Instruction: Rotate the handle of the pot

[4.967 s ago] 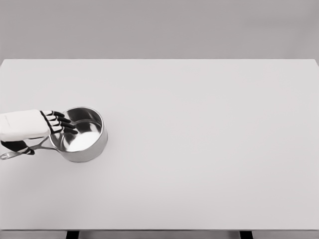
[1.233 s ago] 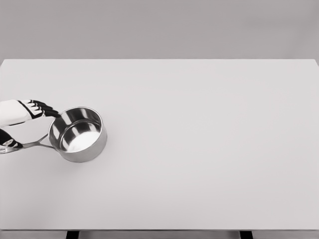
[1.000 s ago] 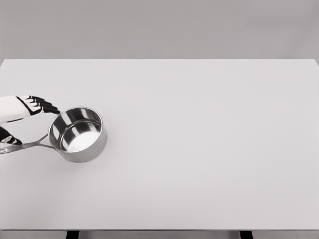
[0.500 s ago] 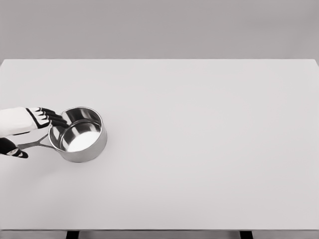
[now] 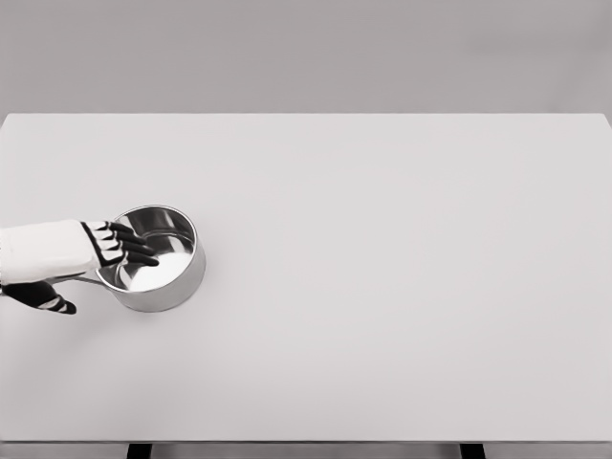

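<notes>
I see the steel pot (image 5: 153, 260) upright near the table's (image 5: 382, 287) left edge. My left hand (image 5: 91, 251) reaches over its rim, fingers (image 5: 134, 251) spread, thumb below the handle (image 5: 76, 279), holding nothing.

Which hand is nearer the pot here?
Left. The left hand reaches over the pot rim from the left, fingers spread above its bowl. The right hand is out of view.
</notes>
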{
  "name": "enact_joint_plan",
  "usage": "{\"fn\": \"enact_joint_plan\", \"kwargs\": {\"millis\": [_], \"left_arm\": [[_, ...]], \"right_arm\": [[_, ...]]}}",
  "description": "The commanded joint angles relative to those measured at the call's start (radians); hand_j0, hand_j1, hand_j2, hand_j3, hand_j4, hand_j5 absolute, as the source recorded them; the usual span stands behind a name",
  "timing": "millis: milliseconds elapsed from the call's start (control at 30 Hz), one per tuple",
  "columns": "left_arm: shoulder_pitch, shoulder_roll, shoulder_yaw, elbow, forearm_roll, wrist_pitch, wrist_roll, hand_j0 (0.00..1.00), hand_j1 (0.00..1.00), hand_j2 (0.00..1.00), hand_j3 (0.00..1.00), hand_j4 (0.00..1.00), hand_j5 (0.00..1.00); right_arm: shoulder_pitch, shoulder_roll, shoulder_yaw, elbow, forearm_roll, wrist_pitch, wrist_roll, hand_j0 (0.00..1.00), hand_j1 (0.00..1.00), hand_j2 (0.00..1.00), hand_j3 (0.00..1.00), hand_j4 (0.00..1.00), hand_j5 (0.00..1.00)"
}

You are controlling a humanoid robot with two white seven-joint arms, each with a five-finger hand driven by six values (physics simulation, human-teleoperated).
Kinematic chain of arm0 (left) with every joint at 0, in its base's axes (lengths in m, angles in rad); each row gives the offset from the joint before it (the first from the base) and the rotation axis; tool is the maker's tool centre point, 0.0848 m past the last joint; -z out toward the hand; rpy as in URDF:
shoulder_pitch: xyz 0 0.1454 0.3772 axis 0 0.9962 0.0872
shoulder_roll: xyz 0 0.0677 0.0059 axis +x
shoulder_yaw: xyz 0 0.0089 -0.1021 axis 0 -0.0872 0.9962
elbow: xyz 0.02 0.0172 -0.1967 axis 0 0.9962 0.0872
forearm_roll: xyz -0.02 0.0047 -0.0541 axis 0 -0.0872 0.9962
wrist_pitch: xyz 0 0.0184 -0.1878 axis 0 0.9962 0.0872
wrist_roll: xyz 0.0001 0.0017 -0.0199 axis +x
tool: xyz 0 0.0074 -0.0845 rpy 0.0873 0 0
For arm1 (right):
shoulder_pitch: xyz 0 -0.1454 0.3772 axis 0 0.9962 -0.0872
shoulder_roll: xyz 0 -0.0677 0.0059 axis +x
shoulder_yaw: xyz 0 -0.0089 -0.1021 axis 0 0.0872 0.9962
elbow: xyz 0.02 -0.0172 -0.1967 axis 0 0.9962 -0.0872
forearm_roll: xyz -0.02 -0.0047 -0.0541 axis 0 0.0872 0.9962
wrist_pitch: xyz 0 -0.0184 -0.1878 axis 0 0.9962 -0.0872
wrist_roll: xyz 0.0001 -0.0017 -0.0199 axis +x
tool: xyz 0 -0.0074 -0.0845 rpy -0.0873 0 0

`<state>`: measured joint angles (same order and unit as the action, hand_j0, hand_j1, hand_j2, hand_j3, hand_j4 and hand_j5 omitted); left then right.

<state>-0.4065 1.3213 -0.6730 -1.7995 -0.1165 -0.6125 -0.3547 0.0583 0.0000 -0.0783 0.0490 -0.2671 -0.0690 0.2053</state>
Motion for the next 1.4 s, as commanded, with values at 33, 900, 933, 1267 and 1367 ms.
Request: {"fn": "enact_joint_plan", "kwargs": {"millis": [33,900,933,1267,1367], "left_arm": [[0.002,-0.028,0.003,-0.001,-0.032,0.002,0.0,1.0,1.0,1.0,1.0,1.0,1.0],[0.149,-0.096,0.15,0.011,-0.104,0.002,0.002,1.0,1.0,1.0,1.0,1.0,1.0],[0.149,-0.094,0.156,0.011,-0.103,0.002,0.002,1.0,1.0,1.0,1.0,1.0,1.0],[0.15,-0.093,0.171,0.014,-0.101,0.002,0.002,1.0,1.0,1.0,1.0,1.0,1.0],[0.15,-0.093,0.173,0.029,-0.101,0.002,0.002,1.0,1.0,1.0,1.0,1.0,1.0]], "right_arm": [[0.0,0.0,0.0,0.0,0.0,0.0,0.0,1.0,1.0,1.0,1.0,1.0,1.0],[0.0,0.0,0.0,0.0,0.0,0.0,0.0,1.0,1.0,1.0,1.0,1.0,1.0],[0.0,0.0,0.0,0.0,0.0,0.0,0.0,1.0,1.0,1.0,1.0,1.0,1.0],[0.0,0.0,0.0,0.0,0.0,0.0,0.0,1.0,1.0,1.0,1.0,1.0,1.0],[0.0,0.0,0.0,0.0,0.0,0.0,0.0,1.0,1.0,1.0,1.0,1.0,1.0]]}}
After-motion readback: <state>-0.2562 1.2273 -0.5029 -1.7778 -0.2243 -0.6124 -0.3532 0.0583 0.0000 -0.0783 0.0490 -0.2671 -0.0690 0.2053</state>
